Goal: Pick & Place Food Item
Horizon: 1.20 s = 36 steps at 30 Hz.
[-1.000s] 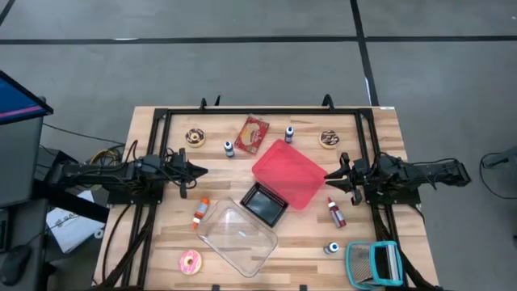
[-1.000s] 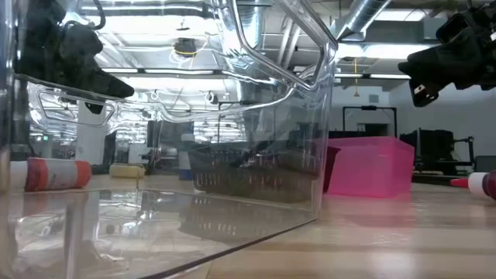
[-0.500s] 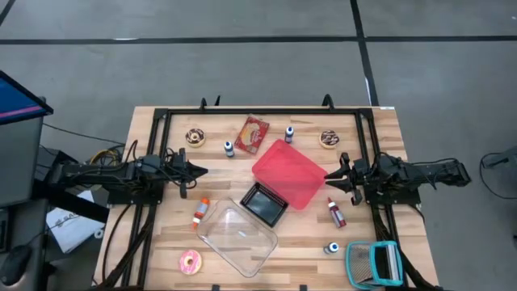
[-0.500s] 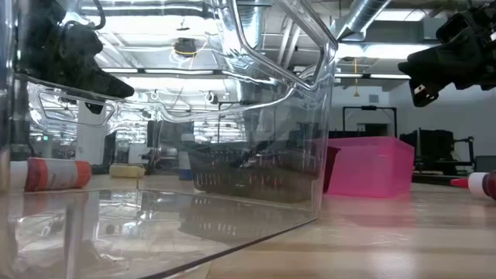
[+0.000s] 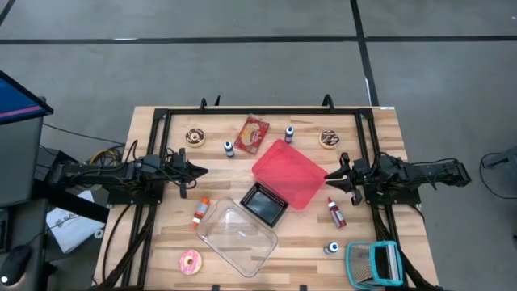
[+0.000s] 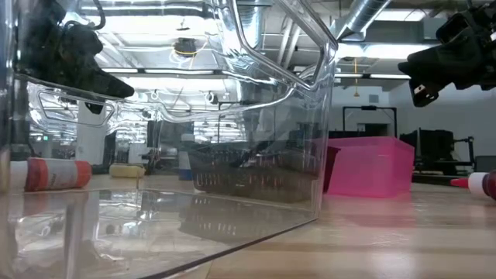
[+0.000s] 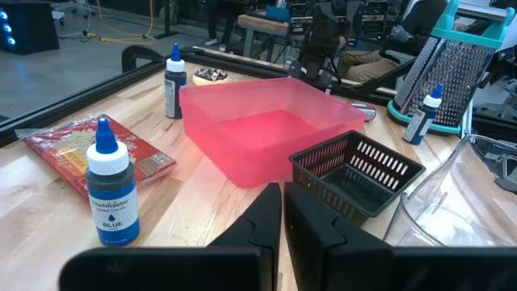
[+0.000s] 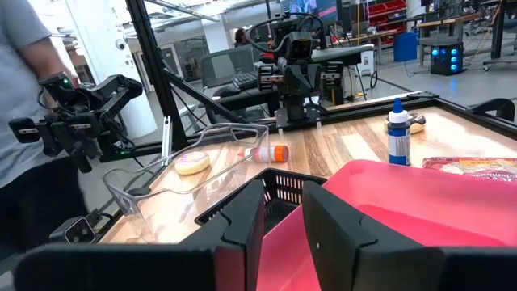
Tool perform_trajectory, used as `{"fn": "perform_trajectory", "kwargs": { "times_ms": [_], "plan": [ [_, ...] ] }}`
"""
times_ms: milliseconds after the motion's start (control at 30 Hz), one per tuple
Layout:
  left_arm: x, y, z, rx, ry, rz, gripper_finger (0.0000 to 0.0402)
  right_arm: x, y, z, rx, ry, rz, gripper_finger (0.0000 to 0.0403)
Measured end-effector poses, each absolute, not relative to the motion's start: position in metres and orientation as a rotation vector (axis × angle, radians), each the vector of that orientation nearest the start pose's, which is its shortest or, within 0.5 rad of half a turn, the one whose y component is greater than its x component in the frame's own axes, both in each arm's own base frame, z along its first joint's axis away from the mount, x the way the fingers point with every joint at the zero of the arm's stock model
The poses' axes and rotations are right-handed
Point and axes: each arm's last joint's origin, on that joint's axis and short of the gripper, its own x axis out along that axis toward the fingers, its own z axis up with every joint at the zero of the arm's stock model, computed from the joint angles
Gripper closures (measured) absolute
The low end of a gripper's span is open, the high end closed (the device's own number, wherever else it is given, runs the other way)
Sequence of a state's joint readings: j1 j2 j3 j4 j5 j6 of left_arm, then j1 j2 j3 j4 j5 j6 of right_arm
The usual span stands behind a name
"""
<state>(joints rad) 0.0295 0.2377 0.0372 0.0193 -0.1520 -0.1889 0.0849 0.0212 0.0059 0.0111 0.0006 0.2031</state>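
Food lies on the wooden table: a chocolate donut [image 5: 195, 137] at the far left, a second donut [image 5: 328, 139] at the far right, a pink donut [image 5: 191, 262] at the near left, and a red snack packet [image 5: 252, 133] flat near the far edge. A pink bin [image 5: 288, 172], a black basket [image 5: 264, 204] and a clear container [image 5: 237, 240] stand in the middle. My left gripper [image 5: 202, 170] hovers shut to the left of the bin, above the table. My right gripper [image 5: 329, 176] hovers partly open to the right of the bin. Neither holds anything.
Small bottles stand or lie about: blue ones [image 5: 229, 149] [image 5: 288, 133] near the packet, an orange one [image 5: 199, 212] lying left of the clear container, a red one [image 5: 336, 212] and another [image 5: 332, 247] at the right. A teal-framed grater [image 5: 373, 263] lies at the near right corner. A person [image 8: 32, 121] stands beyond the table.
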Motion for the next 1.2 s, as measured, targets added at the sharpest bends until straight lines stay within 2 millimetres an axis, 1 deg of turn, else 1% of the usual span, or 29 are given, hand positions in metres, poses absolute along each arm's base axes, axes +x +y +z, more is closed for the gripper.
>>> {"fn": "perform_trajectory", "kwargs": {
  "times_ms": [100,200,233,267,333,400,467,500,567,767,900,1033,1200],
  "plan": [
    [0.110,0.008,0.160,-0.178,0.140,0.196,0.0389,0.098,0.008,0.165,0.203,0.013,0.083,0.0321],
    [0.111,0.008,0.169,-0.194,0.054,0.188,0.0389,0.098,0.008,0.165,0.203,0.013,0.083,0.0321],
    [0.112,0.008,0.171,-0.231,0.022,0.188,0.0389,0.098,0.008,0.165,0.203,0.013,0.083,0.0321],
    [0.112,0.008,0.174,-0.286,-0.011,0.198,0.0389,0.098,0.008,0.165,0.203,0.013,0.083,0.0321],
    [0.111,0.010,0.177,-0.455,-0.075,0.252,0.0389,0.098,0.008,0.165,0.203,0.013,0.083,0.0321],
    [0.111,0.012,0.176,-0.637,-0.109,0.317,0.0389,0.098,0.008,0.165,0.203,0.013,0.083,0.0321],
    [0.110,0.013,0.175,-0.800,-0.136,0.339,0.0389,0.098,0.008,0.165,0.203,0.013,0.083,0.0321],
    [0.110,0.013,0.175,-0.867,-0.150,0.336,0.0389,0.098,0.008,0.165,0.203,0.013,0.083,0.0321],
    [0.110,0.013,0.175,-0.944,-0.165,0.331,0.0389,0.098,0.008,0.165,0.203,0.013,0.083,0.0321],
    [0.110,0.012,0.181,-0.975,-0.223,0.289,0.0389,0.098,0.008,0.165,0.203,0.013,0.083,0.0321],
    [0.111,0.013,0.189,-0.986,-0.318,0.285,0.0389,0.098,0.008,0.166,0.207,0.002,0.084,0.0321],
    [0.110,0.016,0.201,-1.008,-0.481,0.312,0.0389,0.098,0.008,0.174,0.373,-0.077,0.099,0.0321],
    [0.110,0.018,0.214,-0.987,-0.648,0.322,0.0389,0.094,0.006,0.193,0.394,-0.277,0.118,0.0321]
  ]
}}
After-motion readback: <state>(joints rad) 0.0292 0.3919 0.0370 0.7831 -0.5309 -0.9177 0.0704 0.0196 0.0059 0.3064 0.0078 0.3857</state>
